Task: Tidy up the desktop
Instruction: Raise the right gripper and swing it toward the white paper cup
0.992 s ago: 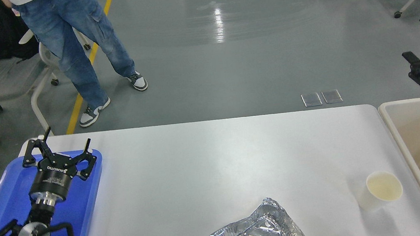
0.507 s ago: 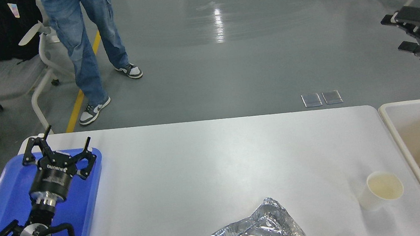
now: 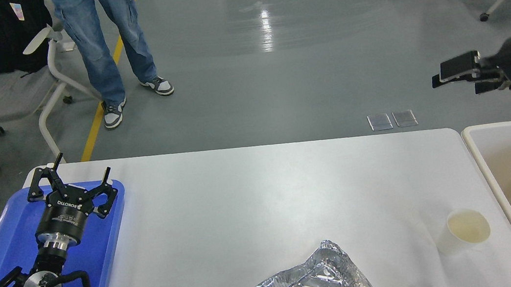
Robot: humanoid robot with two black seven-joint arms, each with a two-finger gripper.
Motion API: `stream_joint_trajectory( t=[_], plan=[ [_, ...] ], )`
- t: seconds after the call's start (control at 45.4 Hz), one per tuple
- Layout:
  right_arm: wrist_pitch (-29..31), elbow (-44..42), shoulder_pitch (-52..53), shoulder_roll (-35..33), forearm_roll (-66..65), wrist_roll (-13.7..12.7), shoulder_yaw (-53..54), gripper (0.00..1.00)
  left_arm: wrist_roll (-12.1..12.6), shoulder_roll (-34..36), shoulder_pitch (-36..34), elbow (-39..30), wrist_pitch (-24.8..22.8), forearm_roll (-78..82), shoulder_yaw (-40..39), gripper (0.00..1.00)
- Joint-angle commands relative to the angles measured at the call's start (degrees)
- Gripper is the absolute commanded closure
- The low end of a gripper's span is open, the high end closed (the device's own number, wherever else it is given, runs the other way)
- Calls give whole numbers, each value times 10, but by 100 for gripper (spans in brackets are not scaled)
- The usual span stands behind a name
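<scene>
The white desktop (image 3: 253,198) fills the middle of the view; near its front edge sit a crumpled foil tray (image 3: 313,286) and, to its right and apart from it, a paper cup (image 3: 462,231) standing upright, both probably the litter to be cleared. The left gripper (image 3: 73,179) hangs over the blue tray (image 3: 1,236) at the desktop's left end, fingers spread wide and empty. The right gripper (image 3: 456,71) is raised beyond the far right corner, above the beige bin (image 3: 478,148); seen side-on, I cannot tell its finger spread.
</scene>
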Motion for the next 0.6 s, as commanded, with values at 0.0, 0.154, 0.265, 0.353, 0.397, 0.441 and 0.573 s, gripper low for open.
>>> stream_joint_trajectory(
  t=[0.0,0.154,0.265,0.353,0.397,0.441,0.573],
  plan=[
    [81,57,68,65,-20,0,-88,0,0,0,0,-1,0,0,0,1],
    [150,59,76,66,-20,0,-90,0,0,0,0,0,0,0,0,1],
    [154,59,70,68,-20,-1,-97,0,0,0,0,0,0,0,0,1],
    [141,59,49,69,-20,-3,-107,0,0,0,0,0,0,0,0,1],
    [122,59,31,69,-19,-4,-115,0,0,0,0,0,0,0,0,1],
    [101,59,18,68,-18,-5,-124,0,0,0,0,0,0,0,0,1],
    [66,68,-14,66,-13,-16,-144,0,0,0,0,0,0,0,0,1]
  ],
)
